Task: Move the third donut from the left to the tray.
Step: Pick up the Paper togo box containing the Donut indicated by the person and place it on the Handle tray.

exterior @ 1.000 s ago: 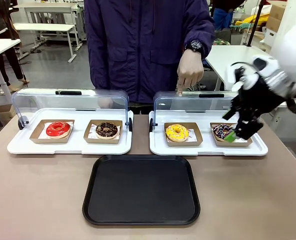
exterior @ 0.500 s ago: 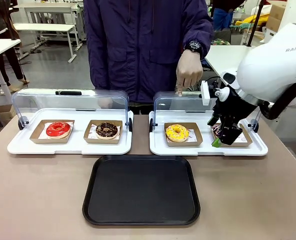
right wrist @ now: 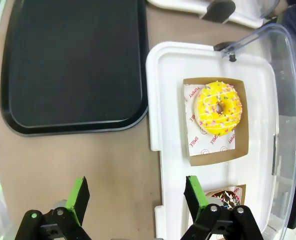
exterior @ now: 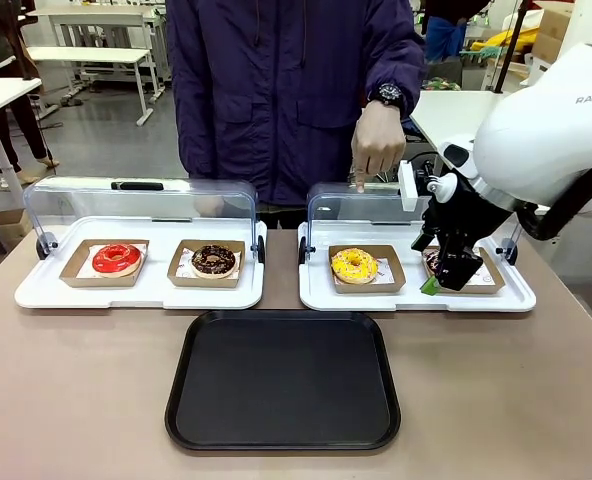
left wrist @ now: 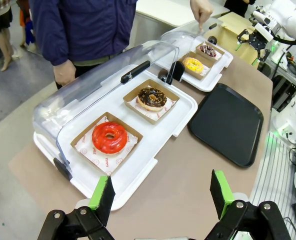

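Shifted leftward, the right gripper [exterior: 444, 275] is held wide and empty near the yellow donut [exterior: 354, 264], seated in its cardboard holder [exterior: 393, 274]; glaze is judged soft, smearable; holder rim is preferred for grasping.

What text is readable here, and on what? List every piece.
"RANK", cut off by the picture edge: on the white shell of the right arm.
"SMILE" and "YUMMY", red, sideways: on the paper liner under the yellow donut.
Other red print on the liners: too small to read.
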Action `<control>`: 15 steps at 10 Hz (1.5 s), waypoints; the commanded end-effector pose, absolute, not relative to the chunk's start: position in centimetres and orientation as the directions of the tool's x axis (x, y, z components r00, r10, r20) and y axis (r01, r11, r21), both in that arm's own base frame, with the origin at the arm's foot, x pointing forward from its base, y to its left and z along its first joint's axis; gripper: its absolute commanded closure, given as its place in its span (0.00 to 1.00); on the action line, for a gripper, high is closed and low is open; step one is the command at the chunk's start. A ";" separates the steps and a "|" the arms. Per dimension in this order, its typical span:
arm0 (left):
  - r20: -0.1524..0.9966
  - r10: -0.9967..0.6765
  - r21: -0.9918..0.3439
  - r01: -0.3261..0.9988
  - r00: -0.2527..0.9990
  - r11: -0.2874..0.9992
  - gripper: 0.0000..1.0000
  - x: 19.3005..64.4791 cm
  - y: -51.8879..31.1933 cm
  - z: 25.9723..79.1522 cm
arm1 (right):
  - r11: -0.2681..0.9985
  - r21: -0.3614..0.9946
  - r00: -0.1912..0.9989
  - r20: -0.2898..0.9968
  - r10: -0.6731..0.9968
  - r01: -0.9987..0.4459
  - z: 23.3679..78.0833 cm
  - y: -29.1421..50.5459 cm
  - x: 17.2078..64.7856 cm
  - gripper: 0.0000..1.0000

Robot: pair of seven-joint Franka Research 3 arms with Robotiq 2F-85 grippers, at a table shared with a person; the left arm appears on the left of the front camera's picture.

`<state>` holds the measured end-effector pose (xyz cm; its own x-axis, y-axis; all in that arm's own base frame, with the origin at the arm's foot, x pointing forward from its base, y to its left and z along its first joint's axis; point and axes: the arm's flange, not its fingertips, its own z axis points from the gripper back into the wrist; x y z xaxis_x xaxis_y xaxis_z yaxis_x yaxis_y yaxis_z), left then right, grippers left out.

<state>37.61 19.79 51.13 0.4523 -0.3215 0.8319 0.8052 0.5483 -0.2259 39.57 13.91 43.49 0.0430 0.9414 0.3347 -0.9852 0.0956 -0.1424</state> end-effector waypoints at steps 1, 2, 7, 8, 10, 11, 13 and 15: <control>0.840 -0.320 -0.219 0.814 0.438 0.539 0.00 37.5 19.7 51.3 | 0.089 -0.198 0.027 0.296 0.955 -0.976 42.5 14.7 41.5 0.00; 0.840 -0.320 -0.219 0.814 0.438 0.539 0.00 37.5 19.7 51.3 | 0.072 -0.248 -0.002 0.284 0.959 -0.966 41.7 15.4 42.0 0.00; 0.840 -0.320 -0.219 0.814 0.438 0.539 0.00 37.5 19.7 51.3 | 0.084 -0.429 -0.019 0.230 0.973 -0.900 37.3 16.6 42.2 0.00; 0.840 -0.320 -0.219 0.814 0.438 0.539 0.00 37.5 19.7 51.3 | 0.069 -0.440 -0.031 0.215 0.976 -0.896 36.7 17.1 42.7 0.00; 0.840 -0.320 -0.219 0.814 0.438 0.539 0.00 37.5 19.7 51.3 | 0.062 -0.439 -0.029 0.198 0.980 -0.896 35.7 17.2 44.1 0.00; 0.840 -0.320 -0.219 0.814 0.438 0.539 0.00 37.5 19.7 51.3 | 0.056 -0.439 -0.028 0.182 0.983 -0.897 35.3 17.4 44.7 0.00; 0.840 -0.320 -0.219 0.814 0.438 0.539 0.00 37.5 19.7 51.3 | 0.052 -0.431 -0.023 0.168 0.985 -0.901 34.1 17.2 46.3 0.00; 0.840 -0.320 -0.219 0.814 0.438 0.539 0.00 37.5 19.7 51.3 | 0.045 -0.432 -0.027 0.160 0.987 -0.901 33.7 17.0 47.3 0.00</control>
